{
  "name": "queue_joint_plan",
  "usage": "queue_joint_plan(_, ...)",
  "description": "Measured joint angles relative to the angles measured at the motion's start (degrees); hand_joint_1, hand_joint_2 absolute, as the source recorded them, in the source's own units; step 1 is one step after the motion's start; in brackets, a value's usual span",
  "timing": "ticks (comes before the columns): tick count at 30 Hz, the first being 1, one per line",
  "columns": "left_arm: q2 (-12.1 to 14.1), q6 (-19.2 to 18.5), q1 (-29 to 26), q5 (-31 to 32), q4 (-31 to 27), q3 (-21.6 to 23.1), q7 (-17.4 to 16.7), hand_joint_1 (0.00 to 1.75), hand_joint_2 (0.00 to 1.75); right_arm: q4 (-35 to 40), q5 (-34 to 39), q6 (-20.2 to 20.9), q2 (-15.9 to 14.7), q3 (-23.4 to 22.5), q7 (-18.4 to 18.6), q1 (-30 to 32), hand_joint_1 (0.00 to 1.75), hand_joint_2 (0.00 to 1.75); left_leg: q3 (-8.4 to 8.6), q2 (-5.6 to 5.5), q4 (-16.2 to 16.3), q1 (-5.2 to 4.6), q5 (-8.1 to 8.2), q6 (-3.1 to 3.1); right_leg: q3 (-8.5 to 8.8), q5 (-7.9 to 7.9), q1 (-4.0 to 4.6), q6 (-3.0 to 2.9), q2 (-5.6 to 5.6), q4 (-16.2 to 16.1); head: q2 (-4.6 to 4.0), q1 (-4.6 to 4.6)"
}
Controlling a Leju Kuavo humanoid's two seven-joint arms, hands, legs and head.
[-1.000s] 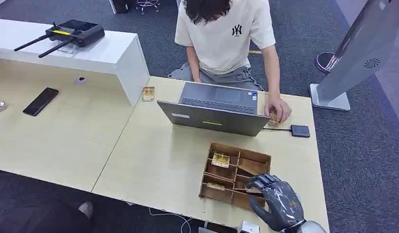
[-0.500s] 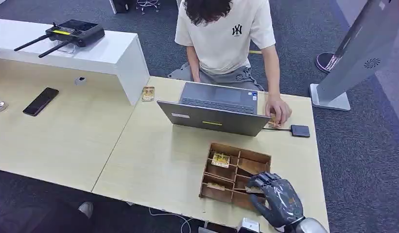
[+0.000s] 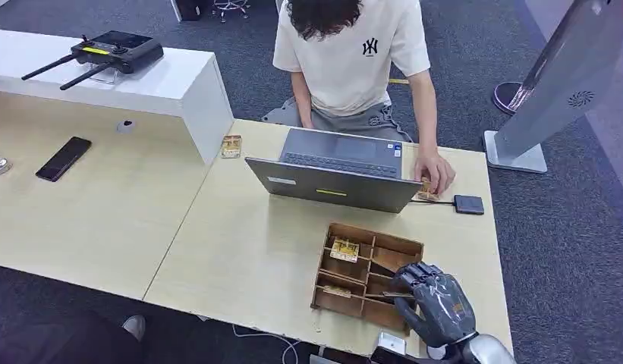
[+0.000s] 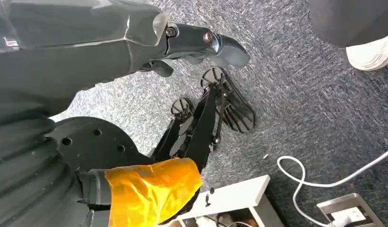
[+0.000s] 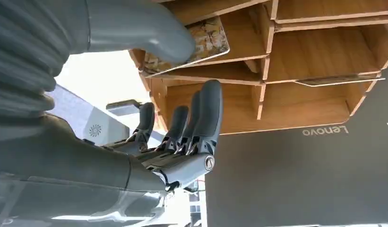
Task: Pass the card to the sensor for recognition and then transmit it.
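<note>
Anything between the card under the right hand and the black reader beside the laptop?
Only the tray's far wall, which the card must clear. A person's hand rests close beside the reader, not over it.

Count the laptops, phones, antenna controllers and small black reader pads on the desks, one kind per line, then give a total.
laptop: 1
phone: 1
antenna controller: 1
black reader pad: 1
Total: 4
</note>
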State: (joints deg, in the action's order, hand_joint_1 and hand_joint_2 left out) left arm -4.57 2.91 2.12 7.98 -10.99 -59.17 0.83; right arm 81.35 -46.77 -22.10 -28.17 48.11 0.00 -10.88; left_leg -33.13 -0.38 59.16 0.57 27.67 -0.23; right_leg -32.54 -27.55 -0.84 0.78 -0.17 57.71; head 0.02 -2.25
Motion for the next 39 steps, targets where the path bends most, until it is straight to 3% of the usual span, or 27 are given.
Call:
queue_joint_plan(5,-0.15,0.00,-0.01,-0.20,0.00,-0.15,-0.07,0.00,1.75,-0.09,-0.13,0.15,0.00,0.00,0.57,0.00,0.86,1.75,0.00,0.00,0.00,0.00,0.00,0.00,0.00,0.00,0.00,0.00,0.00,0.00,0.00,0.00)
queue_joint_plan(8,-0.22,0.02,-0.01,-0.39,0.00,-0.44,-0.07,0.00,1.75,-0.09,-0.24,0.44,-0.02,0.00,0.92,0.00,0.93,1.75,0.01,0.00,0.00,0.00,0.00,0.00,0.00,0.00,0.00,0.00,0.00,0.00,0.00,0.00)
queue_joint_plan(26,-0.26,-0.50,-0.47,-0.04,0.00,-1.40,0.22,0.00,1.75,-0.07,-2.03,1.97,-0.92,0.00,2.60,-0.02,0.73,1.75,0.01,0.00,0.00,0.00,0.00,0.00,0.00,0.00,0.00,0.00,0.00,0.00,0.00,0.00)
queue_joint_plan(28,-0.33,-0.57,-0.72,0.00,-0.09,-1.40,0.22,0.00,1.75,0.07,-2.17,2.05,-1.05,0.00,2.67,0.00,1.03,1.75,0.01,0.01,0.00,0.00,0.00,0.00,0.00,0.00,0.00,0.00,0.01,0.00,0.00,0.00)
queue_joint_plan(30,-0.70,-0.87,-0.97,0.04,-0.59,-1.40,0.22,0.00,1.75,0.22,-2.36,2.21,-1.11,0.00,2.80,0.05,1.71,1.75,0.01,0.01,0.00,0.00,0.00,0.00,0.00,0.00,0.00,0.00,0.01,0.00,0.00,0.00)
queue_joint_plan(39,-1.36,-1.11,-1.33,0.09,-1.97,-1.40,-0.07,0.00,1.75,0.39,-2.38,2.34,-1.44,0.00,2.82,0.05,1.75,1.75,0.01,0.01,0.00,0.00,0.00,0.00,0.00,0.00,0.00,0.00,0.01,0.00,0.00,0.00)
